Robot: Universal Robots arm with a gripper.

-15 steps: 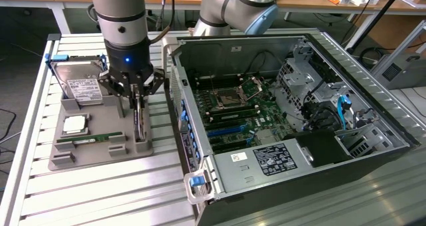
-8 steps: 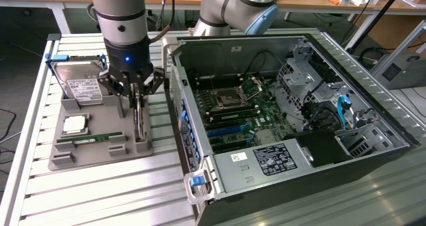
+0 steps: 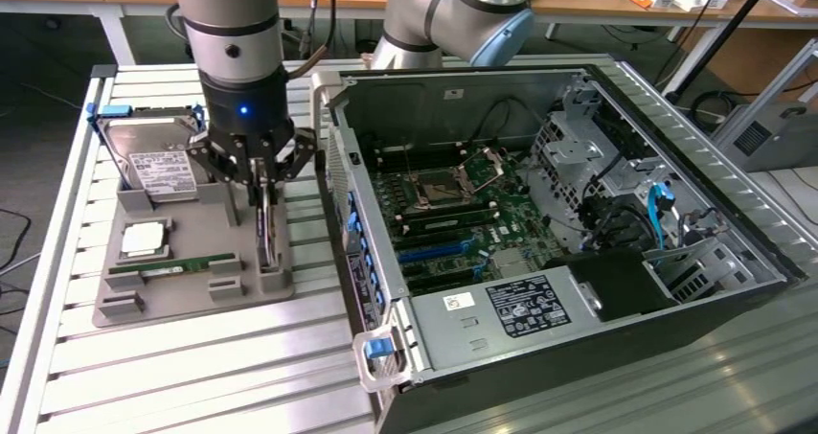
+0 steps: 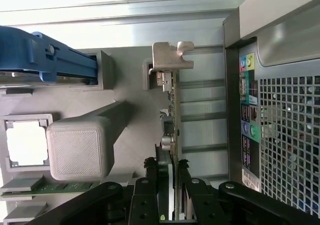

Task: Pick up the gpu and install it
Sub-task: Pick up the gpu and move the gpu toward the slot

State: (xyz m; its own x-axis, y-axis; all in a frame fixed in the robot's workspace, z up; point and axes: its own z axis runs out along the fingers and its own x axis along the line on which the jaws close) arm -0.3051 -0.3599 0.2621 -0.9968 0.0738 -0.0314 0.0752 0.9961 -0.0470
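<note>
Right now the robot arm reaches down over a gray holder (image 3: 192,300) that lies on the ribbed metal surface (image 3: 192,376), on the exterior view's left. The gpu (image 3: 264,238) stands on its thin edge in a slot at the side of the holder nearest the computer. The pincer (image 3: 262,199) comes down on it from above and pinches the gpu, with one dark finger on each flat side of the card. In the wrist view you look along the thin edge of the gpu (image 4: 175,110), and the black fingers (image 4: 150,195) of the pincer (image 4: 170,167) press on it from both sides. The shiny metal bracket (image 4: 172,55) is at the far end of the card, beside a gray slot block. A silver hard drive (image 3: 160,161) leans at the back of the holder. A square chip (image 3: 144,240) lies flat in it, and a thin green memory stick (image 3: 172,264) stands on its long edge in slot blocks. The big open computer case (image 3: 473,75) stands just beside the holder, on the exterior view's right, with its green board and wires showing inside.
</note>
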